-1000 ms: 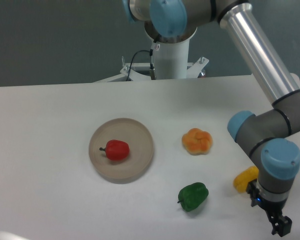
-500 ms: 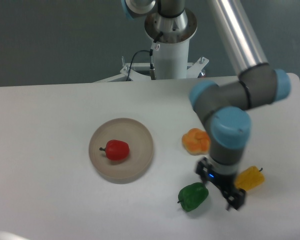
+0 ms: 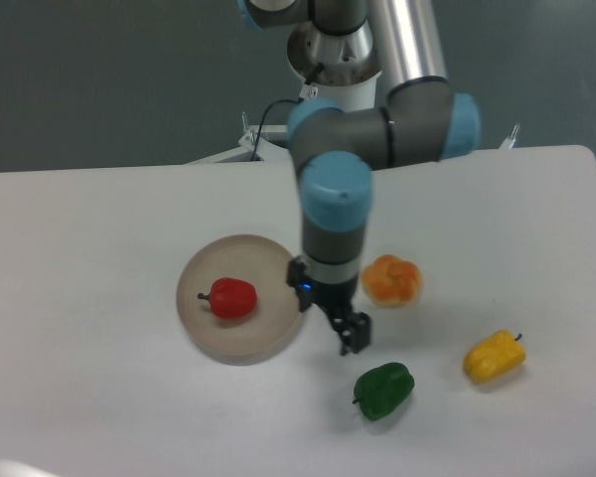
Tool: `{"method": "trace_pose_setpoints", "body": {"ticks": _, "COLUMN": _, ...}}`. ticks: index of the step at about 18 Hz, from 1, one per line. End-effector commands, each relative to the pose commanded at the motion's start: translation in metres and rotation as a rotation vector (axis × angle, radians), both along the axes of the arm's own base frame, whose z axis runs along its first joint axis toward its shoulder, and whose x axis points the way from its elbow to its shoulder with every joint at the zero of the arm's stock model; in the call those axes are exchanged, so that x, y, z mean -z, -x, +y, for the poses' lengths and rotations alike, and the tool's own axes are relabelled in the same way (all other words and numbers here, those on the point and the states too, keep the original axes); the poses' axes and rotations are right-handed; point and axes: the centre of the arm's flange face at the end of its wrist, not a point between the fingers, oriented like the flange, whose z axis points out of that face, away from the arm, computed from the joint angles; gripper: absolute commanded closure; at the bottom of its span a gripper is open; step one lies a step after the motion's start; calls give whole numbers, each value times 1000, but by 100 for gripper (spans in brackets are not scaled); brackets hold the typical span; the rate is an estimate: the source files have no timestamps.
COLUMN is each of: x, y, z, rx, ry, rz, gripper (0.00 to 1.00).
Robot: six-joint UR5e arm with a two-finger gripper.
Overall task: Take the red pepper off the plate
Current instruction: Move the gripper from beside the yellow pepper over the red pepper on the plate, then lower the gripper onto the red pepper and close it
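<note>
The red pepper [image 3: 230, 297] lies left of centre on the round beige plate [image 3: 268, 263], its dark stem pointing left. My gripper [image 3: 350, 337] hangs just off the plate's right rim, to the right of the red pepper and above the green pepper. Its dark fingers [image 3: 354, 333] stand apart, open, with nothing between them.
An orange pepper [image 3: 392, 280] lies just right of my wrist. A green pepper [image 3: 382, 390] lies below the gripper. A yellow pepper [image 3: 495, 357] lies at the right. The arm's base column [image 3: 336, 99] stands at the table's back edge.
The arm has swept left across the table, from the front right corner past the yellow and orange peppers to the plate's right rim. The peppers have not moved.
</note>
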Motion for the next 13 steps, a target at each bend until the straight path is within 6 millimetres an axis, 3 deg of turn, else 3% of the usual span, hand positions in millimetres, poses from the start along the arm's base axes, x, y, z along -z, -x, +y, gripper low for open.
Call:
{"method": "trace_pose_setpoints", "body": {"ticks": 3, "x": 10, "y": -19, "z": -5, "rx": 101, "ry": 24, "rz": -6, "gripper": 0}}
{"method": "trace_pose_setpoints", "body": {"ticks": 7, "x": 23, "y": -56, "z": 6, "rx": 152, "ry": 36, "rz": -12, "gripper": 0}}
{"method": "trace_pose_setpoints", "body": {"ticks": 13, "x": 51, "y": -78, "z": 2, "rx": 170, "ry": 52, "rz": 1, "gripper": 0}}
